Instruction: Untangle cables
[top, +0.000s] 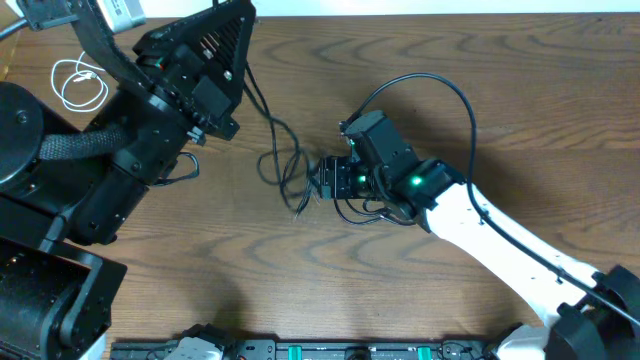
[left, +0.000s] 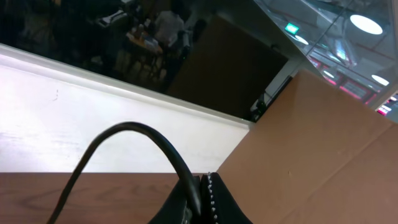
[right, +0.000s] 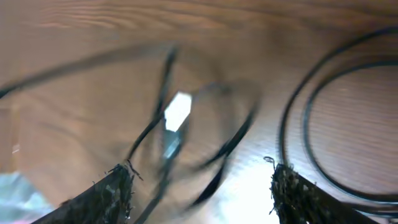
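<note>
Black cable hangs in a tangle over the wooden table's middle. One strand (top: 262, 108) runs up from the tangle to my raised left gripper (top: 238, 22). The left wrist view shows that gripper (left: 205, 198) shut on the black cable (left: 137, 132), which arches up and to the left. My right gripper (top: 322, 180) hangs over the tangle's right side. In the right wrist view it (right: 202, 193) stands open, with blurred black strands (right: 227, 140) and a pale plug (right: 177, 112) hanging above the table between its fingers. A short white cable (top: 80, 85) lies coiled at the far left.
The right arm's own thicker black wire (top: 440, 90) loops above its wrist. The bulky left arm (top: 110, 160) covers the table's left side. A white wall (left: 93, 118) and a cardboard panel (left: 323, 137) stand behind the table's far edge.
</note>
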